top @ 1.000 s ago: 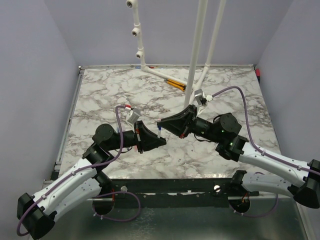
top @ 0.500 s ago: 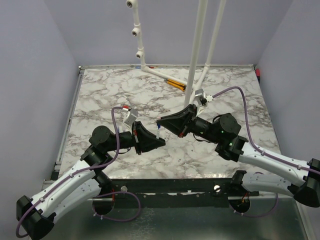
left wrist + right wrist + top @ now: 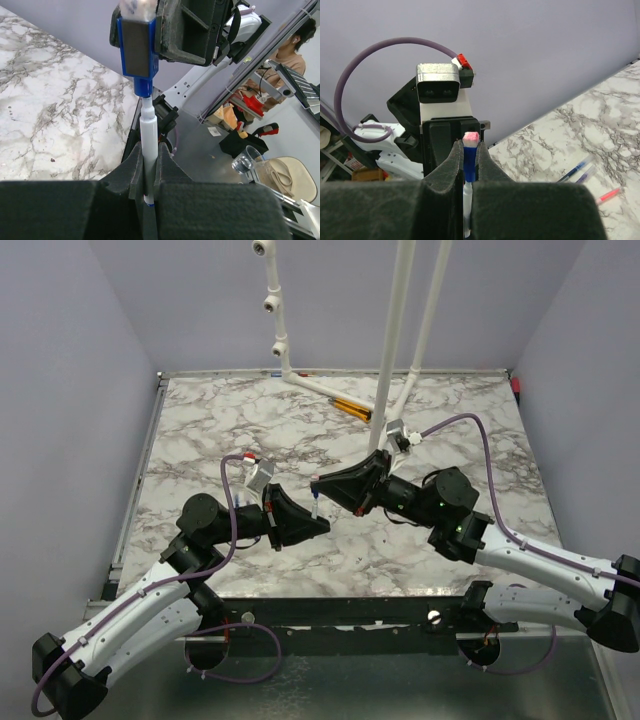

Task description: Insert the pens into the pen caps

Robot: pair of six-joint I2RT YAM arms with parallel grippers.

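Pen (image 3: 148, 135), a pale barrel with a blue band at its lower end, stands upright, pinched between the closed jaws of the left gripper (image 3: 324, 525). Its upper end meets the mouth of the blue cap (image 3: 469, 161), which the right gripper (image 3: 318, 483) clamps from the side with its jaws closed on it; how far the pen is inside cannot be told. A pink-white end tops the cap in the right wrist view.

Both are held in the air over the middle of the marble table (image 3: 200, 440). The left arm comes in from the near left with its elbow bent and its gripper pointing right. The right arm comes in from the near right with its gripper pointing left, tip to tip with the other.

On the table, well apart from the grippers, lie two bluish pens (image 3: 576, 171) side by side and a pink-red pen (image 3: 608, 195). Orange sticks (image 3: 350, 406) rest near the far edge.
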